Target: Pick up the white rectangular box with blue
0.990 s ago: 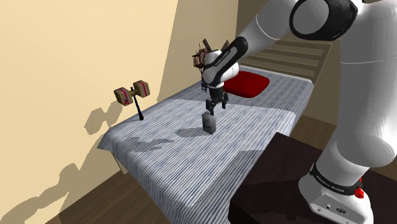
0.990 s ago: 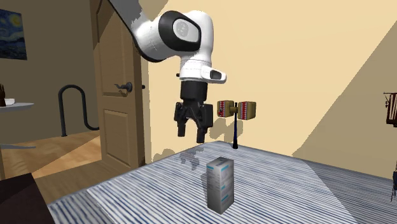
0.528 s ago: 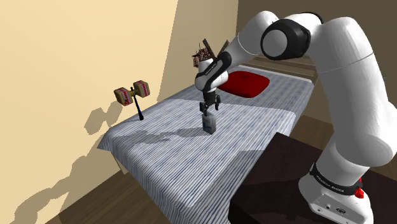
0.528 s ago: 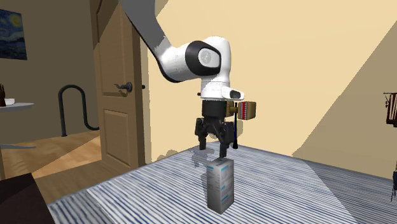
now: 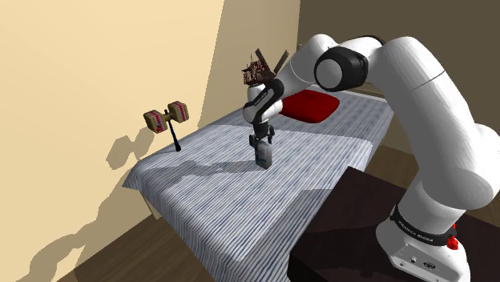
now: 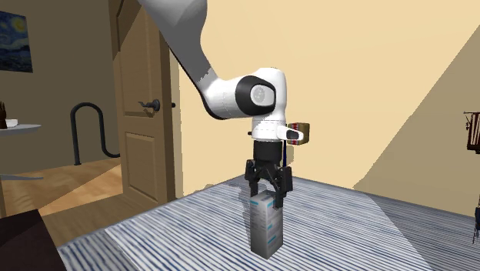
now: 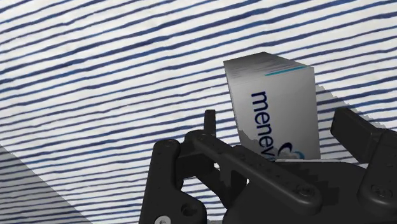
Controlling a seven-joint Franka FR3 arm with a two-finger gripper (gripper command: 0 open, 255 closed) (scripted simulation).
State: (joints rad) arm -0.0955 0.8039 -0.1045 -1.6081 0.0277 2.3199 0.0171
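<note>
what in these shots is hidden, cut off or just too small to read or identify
Wrist view: the print on the box reads "menev". The rest of the word and the box's base are hidden behind the black body of the jaws.
Second exterior view: the mallet is mostly behind the arm. The painting is cut off by the left edge.
Shoulder view: the dark spiky thing beyond the arm is too small to name.

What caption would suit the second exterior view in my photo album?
Open black gripper straddles the top of an upright white box with blue print on a striped bed.
</note>
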